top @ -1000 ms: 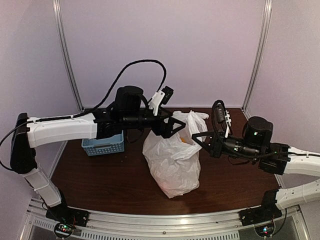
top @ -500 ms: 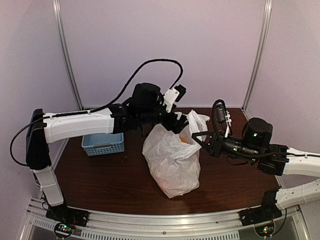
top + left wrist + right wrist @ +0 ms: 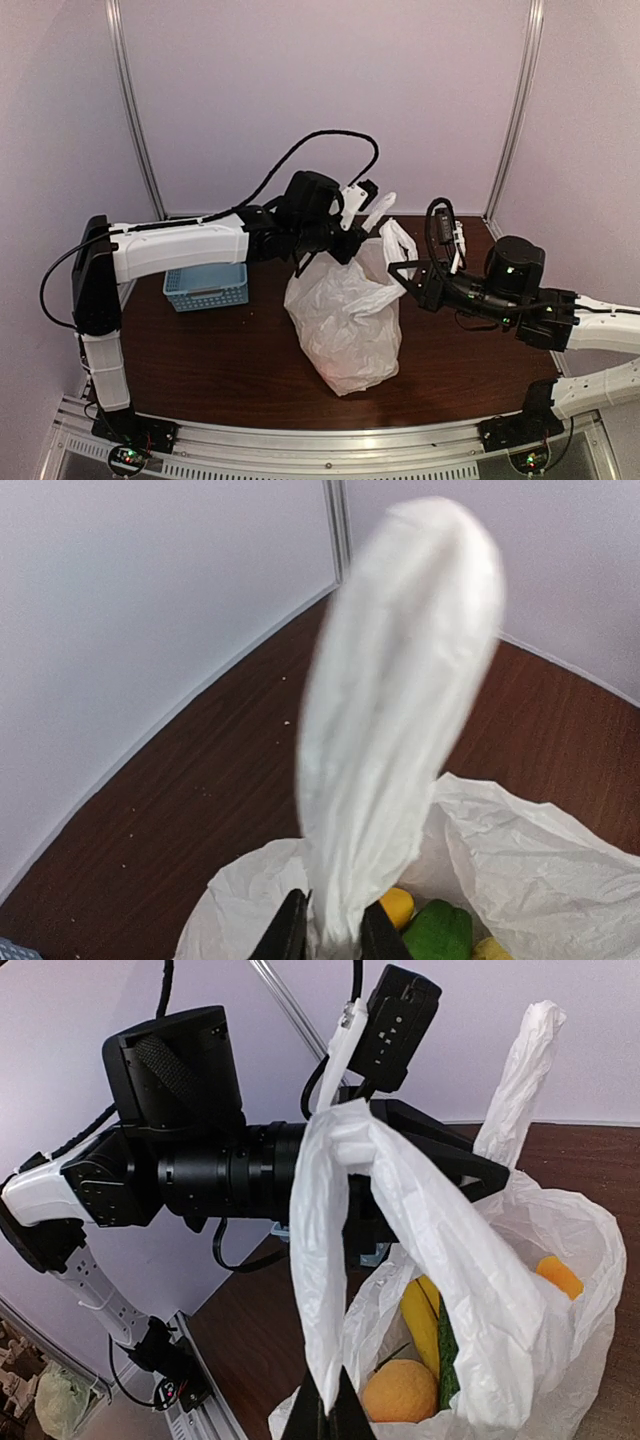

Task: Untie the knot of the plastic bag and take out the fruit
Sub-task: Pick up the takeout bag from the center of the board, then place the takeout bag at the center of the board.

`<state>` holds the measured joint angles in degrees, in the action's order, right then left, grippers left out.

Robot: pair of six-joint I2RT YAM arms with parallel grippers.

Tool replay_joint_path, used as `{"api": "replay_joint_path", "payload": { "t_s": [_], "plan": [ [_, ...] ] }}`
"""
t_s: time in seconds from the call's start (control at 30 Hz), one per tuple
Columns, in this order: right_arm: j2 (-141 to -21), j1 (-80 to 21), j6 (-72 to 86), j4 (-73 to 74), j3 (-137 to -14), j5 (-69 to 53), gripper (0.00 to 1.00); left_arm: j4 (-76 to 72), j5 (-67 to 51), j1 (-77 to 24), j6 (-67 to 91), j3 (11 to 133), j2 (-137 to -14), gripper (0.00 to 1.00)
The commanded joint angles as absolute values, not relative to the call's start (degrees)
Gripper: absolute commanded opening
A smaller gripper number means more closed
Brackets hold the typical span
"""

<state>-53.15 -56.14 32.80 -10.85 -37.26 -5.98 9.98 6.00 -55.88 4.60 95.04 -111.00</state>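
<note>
The left arm [image 3: 180, 248] has swung rightward across the middle of the frame, its upright link moving in from the far left edge. Its black cable [image 3: 335, 138] now loops farther to the right. The left gripper [image 3: 354, 242], wide open a second ago beside the plastic bag [image 3: 345, 320], has come over the bag's top and closed on one white handle [image 3: 379, 207]. That handle now stands straight up at centre frame instead of lying bunched on the bag's top. The blue basket [image 3: 205, 287] at left, earlier partly covered by the arm, shows a little more
</note>
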Motion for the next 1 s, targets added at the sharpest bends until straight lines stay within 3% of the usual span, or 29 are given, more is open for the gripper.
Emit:
{"api": "replay_joint_path", "payload": {
  "t_s": [0.0, 0.03, 0.2, 0.43, 0.6, 0.97],
  "plan": [
    [-53.50, -56.25, 32.43, -6.46, -39.64, 3.94, 0.00, 11.36, 11.01, -54.18, 7.16, 95.53, -107.40, 0.04],
    [-54.02, -55.99, 32.06, -6.12, -40.35, 5.62, 0.00, 11.35, 11.59, -53.76, 7.70, 94.83, -106.61, 0.00],
    [-58.79, -51.03, 30.28, -4.43, -45.74, 10.07, 0.00, 9.10, 12.14, -50.90, 10.50, 90.40, -101.66, 0.00],
    [-65.62, -37.80, 27.72, -3.29, -58.17, 2.51, 0.00, 4.89, 7.34, -46.17, 13.46, 87.15, -95.26, 0.00],
    [-65.42, -34.52, 23.09, -0.94, -66.00, 2.67, 0.00, -0.98, 6.21, -43.68, 15.64, 82.75, -89.85, 0.00],
    [-61.06, -34.19, 31.68, -2.59, -46.86, 3.03, 0.00, -25.47, -8.05, -43.68, 24.14, 59.18, -83.77, 0.00]
  ]
}}
